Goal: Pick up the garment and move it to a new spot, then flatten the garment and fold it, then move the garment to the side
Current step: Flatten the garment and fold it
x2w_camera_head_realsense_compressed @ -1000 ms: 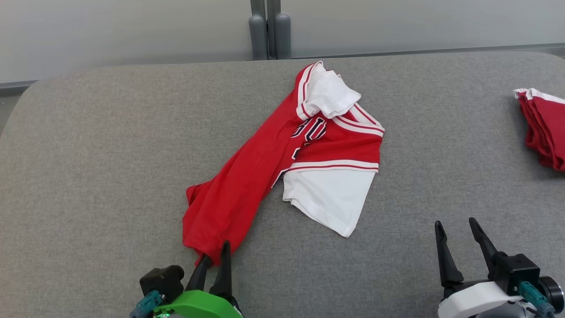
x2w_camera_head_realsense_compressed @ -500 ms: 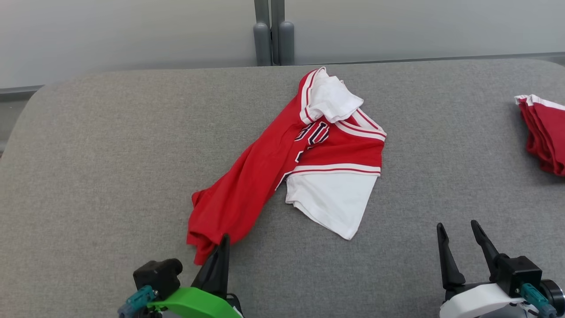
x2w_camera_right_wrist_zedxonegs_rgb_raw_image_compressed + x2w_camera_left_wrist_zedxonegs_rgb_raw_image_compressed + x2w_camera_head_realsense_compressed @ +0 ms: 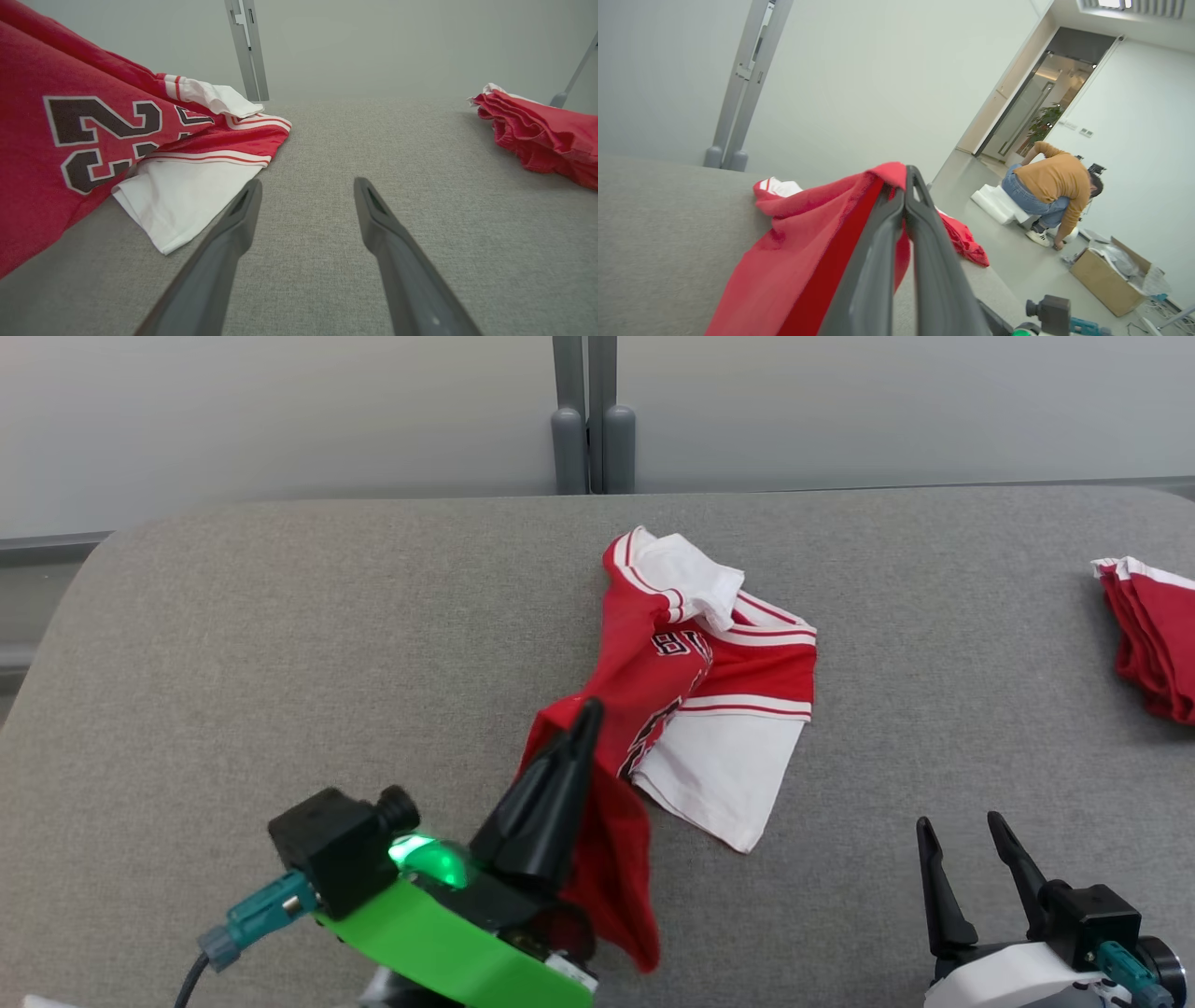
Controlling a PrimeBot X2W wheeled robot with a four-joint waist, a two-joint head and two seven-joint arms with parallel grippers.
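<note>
The left pincer is pressed together on a fold of red fabric at one end of the garment, and that end is held above the table. In the left wrist view the cloth drapes over only the left of the closed fingers, at its tip. The remainder of the garment, a red jersey with white sleeves, striped trim and dark numerals, lies bunched on the table near its middle, toward the far edge, while a loose red tail hangs from the grip on the robot's side. The right pincer is spread and holds nothing; it stands over bare table to the right of the garment, near the white sleeve but apart from it. A second red pile rests at the table's right edge, well apart. Handling assessment: the garment appears light, limp and without stiffness, so it should sag into a rope from a single grip point and drag across the textured table cover rather than slide freely. It is not fragile, but a shallow pinch near the fingertips may slip under drag. Recommended hold points are seams and banded edges — hem corners, shoulder seams, sleeve cuffs — where layered cloth gives the fingers more to bite. For flattening, take two corners of the same edge, one per pincer, and keep the span taut.
</note>
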